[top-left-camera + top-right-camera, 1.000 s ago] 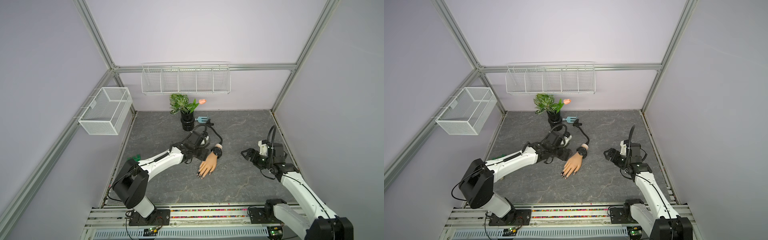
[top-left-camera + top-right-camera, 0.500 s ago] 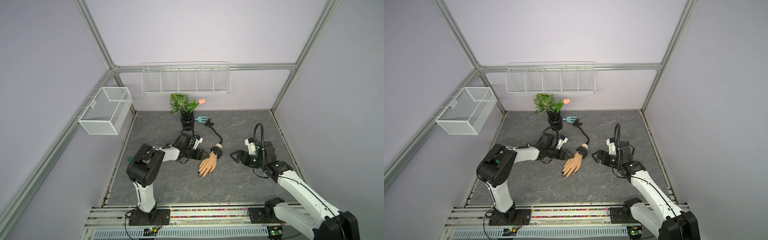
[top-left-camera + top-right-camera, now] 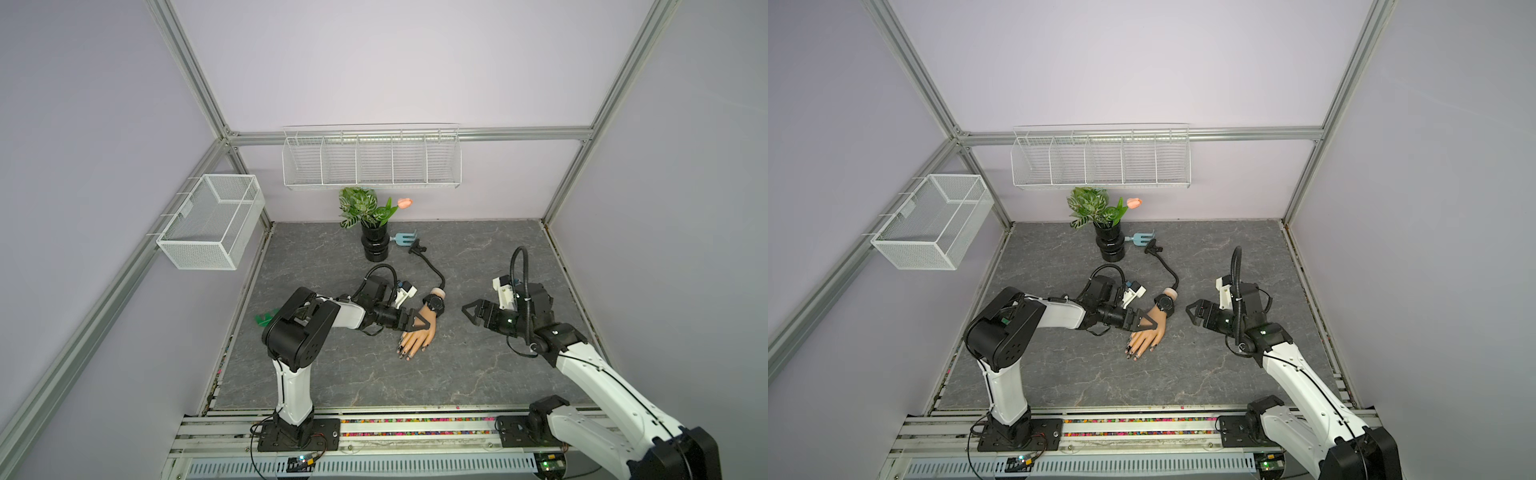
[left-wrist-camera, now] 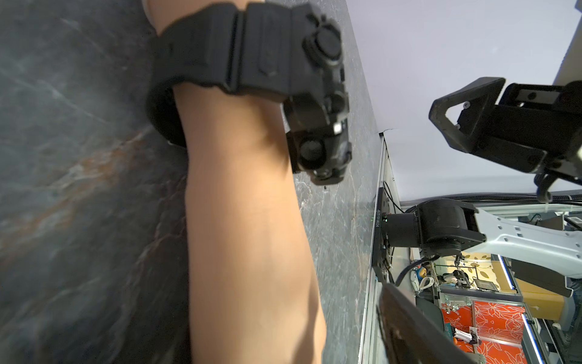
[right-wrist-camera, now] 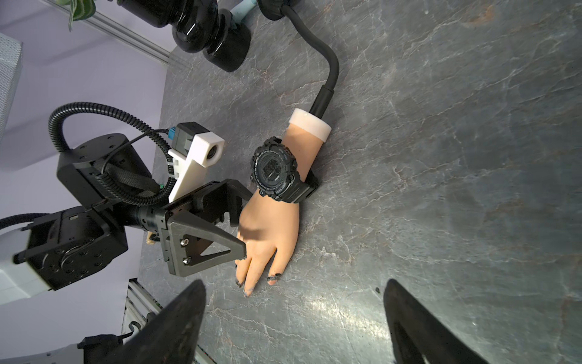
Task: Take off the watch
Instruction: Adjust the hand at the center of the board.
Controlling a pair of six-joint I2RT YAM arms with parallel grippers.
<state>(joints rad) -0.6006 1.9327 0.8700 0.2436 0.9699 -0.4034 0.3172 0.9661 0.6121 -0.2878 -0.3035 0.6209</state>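
My left tool (image 5: 244,222) stands with its jaws apart, straddling the thumb-side edge of the flesh-coloured mannequin hand (image 5: 274,233) just past the wrist. I cannot tell whether either finger presses on it, and nothing is clamped. My right tool (image 5: 293,285) is spread wide and empty. It hangs above the grey marbled bench (image 5: 456,157) on the side toward its right edge, pointed at the hand but apart from it.

The small all-black wristwatch (image 5: 274,171) is strapped around the mannequin's wrist, dark face up, between the palm and the pale cuff (image 5: 310,124). The hand lies palm down near the middle of the bench, fingers toward the front edge. A black bendy stalk (image 5: 330,72) runs from the cuff toward the back edge, ending beside a black vase of green leaves (image 3: 375,248).
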